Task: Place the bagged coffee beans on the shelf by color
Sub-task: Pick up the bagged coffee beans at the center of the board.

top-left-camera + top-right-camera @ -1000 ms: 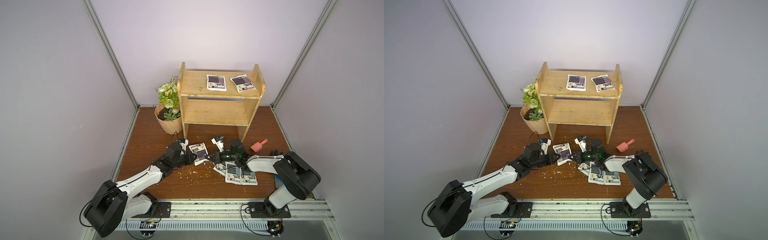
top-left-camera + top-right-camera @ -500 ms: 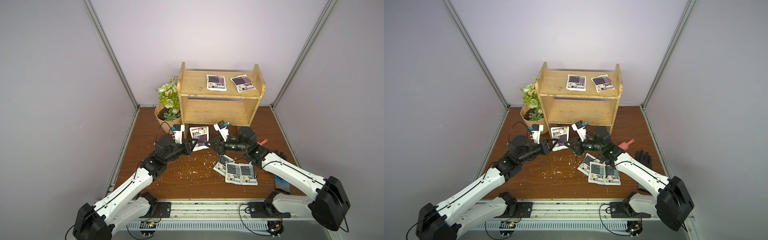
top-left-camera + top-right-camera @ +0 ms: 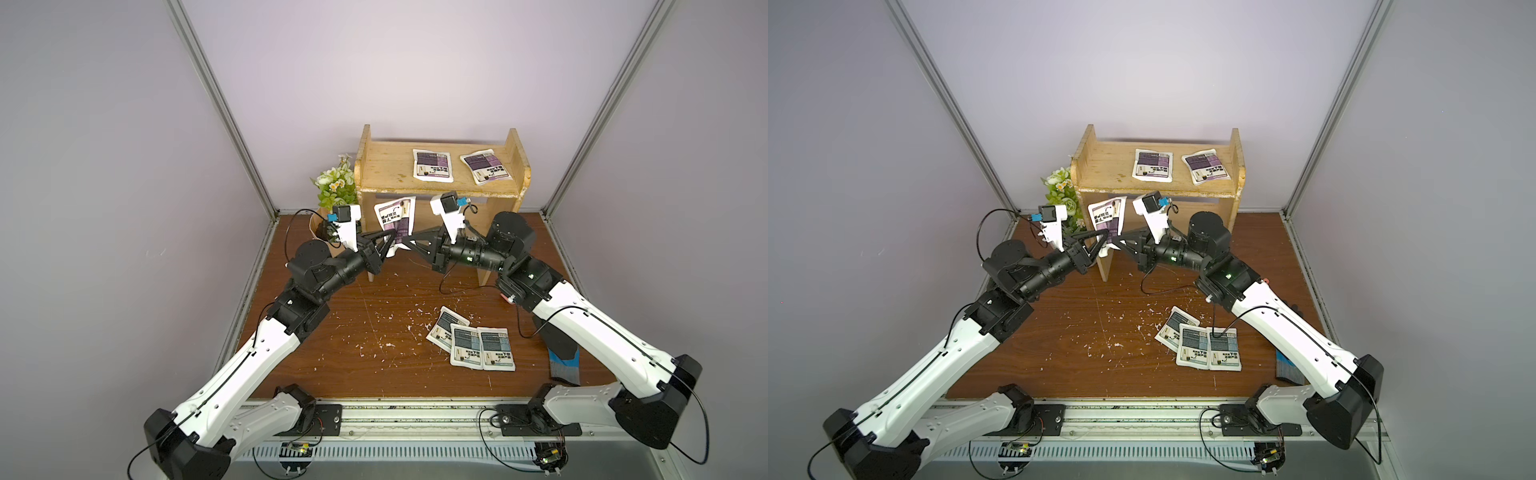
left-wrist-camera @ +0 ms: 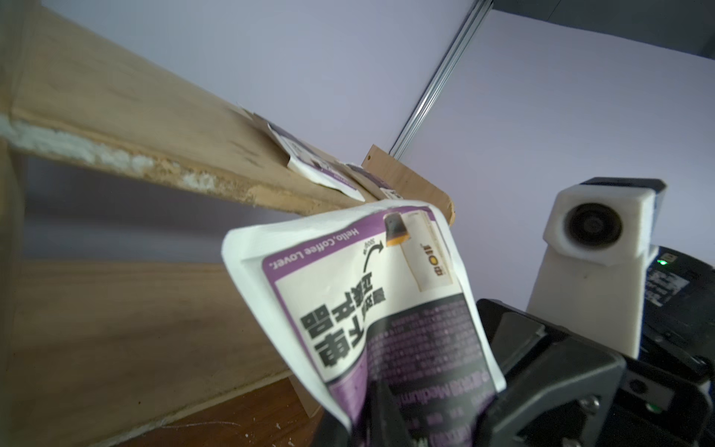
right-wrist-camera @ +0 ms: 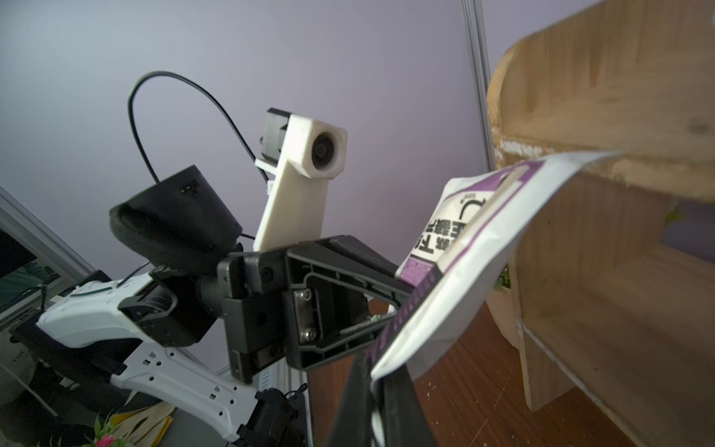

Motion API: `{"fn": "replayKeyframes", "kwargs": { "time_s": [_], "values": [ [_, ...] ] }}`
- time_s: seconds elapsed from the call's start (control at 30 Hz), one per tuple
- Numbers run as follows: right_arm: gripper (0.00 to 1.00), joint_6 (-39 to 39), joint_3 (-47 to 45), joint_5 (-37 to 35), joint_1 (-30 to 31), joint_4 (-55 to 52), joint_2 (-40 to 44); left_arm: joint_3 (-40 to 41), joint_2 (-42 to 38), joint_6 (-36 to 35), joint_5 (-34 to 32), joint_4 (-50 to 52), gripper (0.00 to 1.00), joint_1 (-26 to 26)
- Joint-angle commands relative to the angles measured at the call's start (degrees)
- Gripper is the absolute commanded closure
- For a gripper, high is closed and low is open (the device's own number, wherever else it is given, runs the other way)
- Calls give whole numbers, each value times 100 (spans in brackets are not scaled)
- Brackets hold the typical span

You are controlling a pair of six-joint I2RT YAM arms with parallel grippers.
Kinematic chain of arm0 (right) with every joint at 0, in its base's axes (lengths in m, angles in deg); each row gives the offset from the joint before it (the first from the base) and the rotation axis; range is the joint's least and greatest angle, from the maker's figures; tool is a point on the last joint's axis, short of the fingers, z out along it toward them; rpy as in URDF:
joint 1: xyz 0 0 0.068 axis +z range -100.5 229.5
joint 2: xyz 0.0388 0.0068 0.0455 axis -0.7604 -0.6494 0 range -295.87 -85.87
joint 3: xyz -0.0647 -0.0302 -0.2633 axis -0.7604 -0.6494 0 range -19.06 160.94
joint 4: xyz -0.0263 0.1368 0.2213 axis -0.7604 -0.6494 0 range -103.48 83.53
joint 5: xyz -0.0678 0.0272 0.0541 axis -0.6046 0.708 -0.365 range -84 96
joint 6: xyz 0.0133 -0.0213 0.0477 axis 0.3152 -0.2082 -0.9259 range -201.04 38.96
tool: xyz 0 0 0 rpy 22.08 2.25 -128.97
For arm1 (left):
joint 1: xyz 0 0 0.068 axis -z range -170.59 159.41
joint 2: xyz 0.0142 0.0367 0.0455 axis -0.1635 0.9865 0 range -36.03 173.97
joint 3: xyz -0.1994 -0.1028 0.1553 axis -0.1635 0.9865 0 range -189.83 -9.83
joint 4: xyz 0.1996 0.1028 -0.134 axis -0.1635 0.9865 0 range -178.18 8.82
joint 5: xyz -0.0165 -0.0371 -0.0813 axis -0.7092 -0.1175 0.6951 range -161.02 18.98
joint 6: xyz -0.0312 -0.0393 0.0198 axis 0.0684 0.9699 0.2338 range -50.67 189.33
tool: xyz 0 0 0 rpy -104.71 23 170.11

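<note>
A purple bagged coffee pouch (image 3: 395, 220) hangs upright in front of the shelf (image 3: 386, 166), its top edge near the upper board's front. My right gripper (image 5: 377, 391) is shut on its lower corner. My left gripper (image 4: 360, 418) has a finger on each side of the lower edge; its pressure on the pouch cannot be told. In both top views the two grippers meet tip to tip at the pouch's lower part. Two purple pouches (image 3: 433, 165) (image 3: 486, 166) lie flat on the top board. Three grey-blue pouches (image 3: 473, 345) lie overlapping on the floor.
A potted plant with white flowers (image 3: 332, 191) stands left of the shelf, just behind my left wrist. A dark glove with a blue cuff (image 3: 563, 357) lies under my right arm. White crumbs are scattered on the brown wooden floor (image 3: 374, 332). Walls close in on three sides.
Both arms have risen from the floor and carried the purple pouch up to the front of the shelf. The pouch has gone from lying low to hanging upright.
</note>
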Motion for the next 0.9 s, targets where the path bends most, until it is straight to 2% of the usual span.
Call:
{"fn": "replayKeyframes", "kwargs": {
  "time_s": [0.0, 0.1, 0.17, 0.37, 0.53, 0.73, 0.87],
  "values": [
    [100, 489, 511, -297, 90, -198, -295, -387, 32, -331, 193, -472, 81, 32],
    [100, 717, 806, -392, 89, -296, -488, -532, -9, -404, 9, -670, 65, 32],
    [100, 860, 947, -465, 90, -318, -557, -601, -36, -482, -171, -758, 59, 30],
    [100, 1268, 1340, -868, 69, -346, -747, -846, -188, -1022, -638, -588, 54, 14],
    [100, 1322, 1616, -1152, -71, -131, -879, -882, -383, -1359, -1092, -257, 52, -30],
    [100, 1173, 1854, -882, -288, 204, -925, -934, -433, -1596, -1293, -14, 48, -38],
    [100, 1152, 2094, -807, -349, 271, -915, -882, -484, -1661, -1657, 88, 46, -45]
  ]
}}
